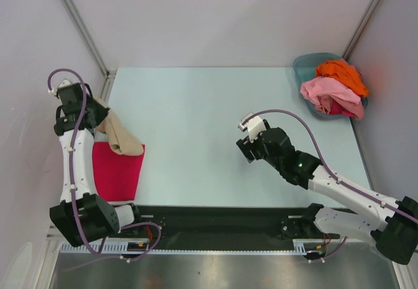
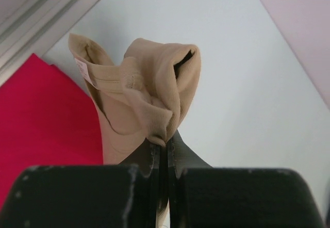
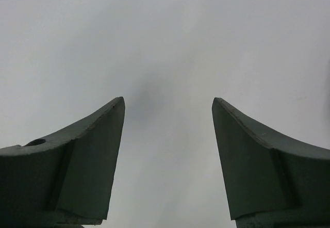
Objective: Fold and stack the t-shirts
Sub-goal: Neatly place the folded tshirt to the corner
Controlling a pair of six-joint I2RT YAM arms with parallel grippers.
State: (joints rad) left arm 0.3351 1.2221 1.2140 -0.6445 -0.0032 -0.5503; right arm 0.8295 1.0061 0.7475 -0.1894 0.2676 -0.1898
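L claw (image 2: 165, 144) is pinching the tan t-shirt (image 2: 147, 96) w/ its fingers pressed tight together, a wad of ribbed cloth squeezed btwn the tips. The tan t-shirt is hanging crumpled from that grip at the far-left side of the table (image 1: 196, 112). In the top view its lower end is overlapping the back edge of the magenta t-shirt (image 1: 117, 171); can't tell if the two are touching. Its collar & a small label are showing in the L wrist view.

The magenta t-shirt is lying flat on the table as a rough rectangle w/ fairly straight edges, at the near-left, just beside the L arm.

R claw (image 1: 247, 146) is sitting over bare table right of centre, jaws standing wide apart and gripping nothing. The R wrist view is showing only pale table surface btwn the two fingers. This claw is well apart from both the tan t-shirt and the heap in the corner.

In the far-right corner the teal basin (image 1: 305, 63) is holding more shirts in a heap. The orange t-shirt (image 1: 343, 73) is lying on top at the back, and the pink t-shirt (image 1: 326, 91) is spilling over the front rim. A bit of a red t-shirt (image 1: 339, 109) is peeking out under the pink. All three are lying bunched up, not folded.
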